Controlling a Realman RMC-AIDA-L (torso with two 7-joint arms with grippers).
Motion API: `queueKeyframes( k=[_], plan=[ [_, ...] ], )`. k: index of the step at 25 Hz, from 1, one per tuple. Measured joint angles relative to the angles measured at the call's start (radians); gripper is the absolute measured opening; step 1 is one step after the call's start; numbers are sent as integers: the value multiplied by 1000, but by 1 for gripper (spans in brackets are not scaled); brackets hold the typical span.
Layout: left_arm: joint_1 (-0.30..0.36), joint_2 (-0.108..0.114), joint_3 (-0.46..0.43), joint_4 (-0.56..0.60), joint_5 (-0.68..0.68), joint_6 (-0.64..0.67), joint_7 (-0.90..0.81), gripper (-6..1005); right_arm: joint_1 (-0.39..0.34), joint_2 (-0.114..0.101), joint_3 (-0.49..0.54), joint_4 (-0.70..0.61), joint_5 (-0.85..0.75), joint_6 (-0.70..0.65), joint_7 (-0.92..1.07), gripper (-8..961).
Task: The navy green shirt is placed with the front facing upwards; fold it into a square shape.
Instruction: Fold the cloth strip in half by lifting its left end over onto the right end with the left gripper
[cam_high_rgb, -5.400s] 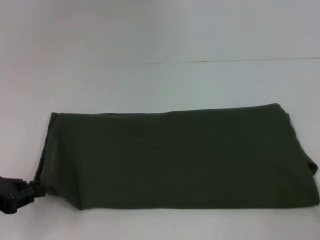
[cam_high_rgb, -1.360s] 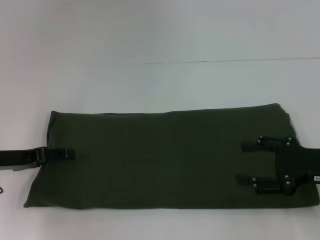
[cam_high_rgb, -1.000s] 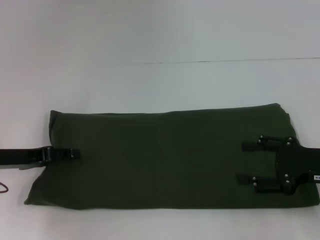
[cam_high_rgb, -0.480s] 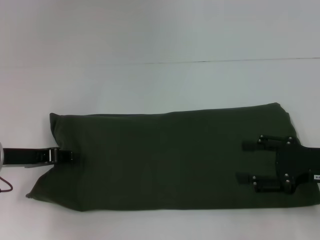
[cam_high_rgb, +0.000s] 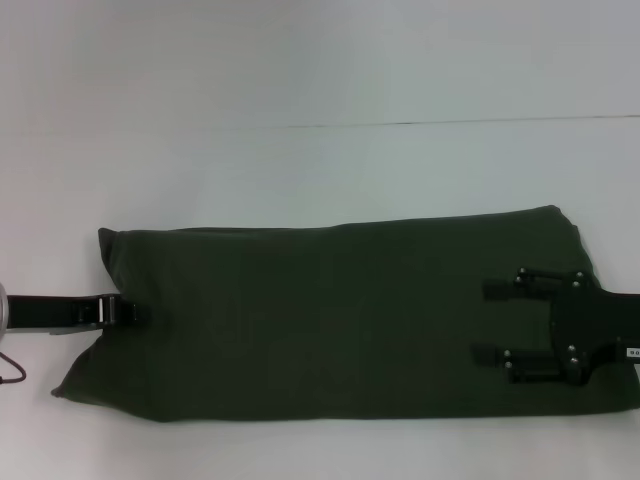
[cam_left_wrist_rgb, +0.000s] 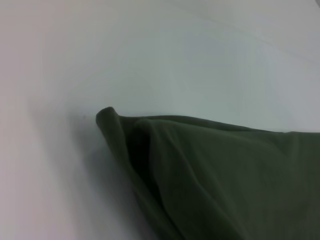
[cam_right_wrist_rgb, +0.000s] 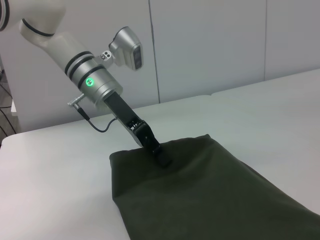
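Observation:
The navy green shirt (cam_high_rgb: 340, 320) lies on the white table as a long dark olive band running left to right, with no lettering showing. My left gripper (cam_high_rgb: 135, 312) reaches in from the left at the shirt's left edge, turned on its side and shut on the cloth there. The right wrist view shows the left gripper (cam_right_wrist_rgb: 161, 156) on that raised edge of the shirt (cam_right_wrist_rgb: 200, 190). In the left wrist view only the rumpled shirt end (cam_left_wrist_rgb: 225, 175) appears. My right gripper (cam_high_rgb: 488, 321) is over the shirt's right end, open, its two fingers spread wide and pointing left.
The white table (cam_high_rgb: 320, 170) extends far behind the shirt, crossed by a thin seam (cam_high_rgb: 450, 122). A thin cable (cam_high_rgb: 10, 375) hangs by the left arm at the table's left edge. The silver left arm (cam_right_wrist_rgb: 95, 82) slants down toward the shirt, with a wall behind.
The right gripper came in over the shirt's right end and has since held still. The left gripper slid onto the left edge, then moved slightly right, shifting that end of the cloth.

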Motion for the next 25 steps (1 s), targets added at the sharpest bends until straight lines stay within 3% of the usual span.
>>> queueKeyframes(
  k=[4, 12, 17, 21, 25],
  plan=[
    [3, -3, 3, 27, 4, -18, 0, 49, 1, 0, 0, 0, 0, 6, 0, 835],
    [42, -1, -8, 135, 7, -32, 1, 48, 1, 1, 11, 5, 0, 36, 1, 836],
    [62, 10, -67, 162, 10, -52, 5, 49, 3, 2, 11, 29, 5, 66, 1, 836],
    [63, 15, -120, 166, -50, 14, 18, 49, 0, 2, 12, 42, 9, 78, -1, 836],
    [47, 2, -113, 168, -139, 97, 36, 49, -11, -4, 28, 52, 13, 84, 0, 831]
  ],
)
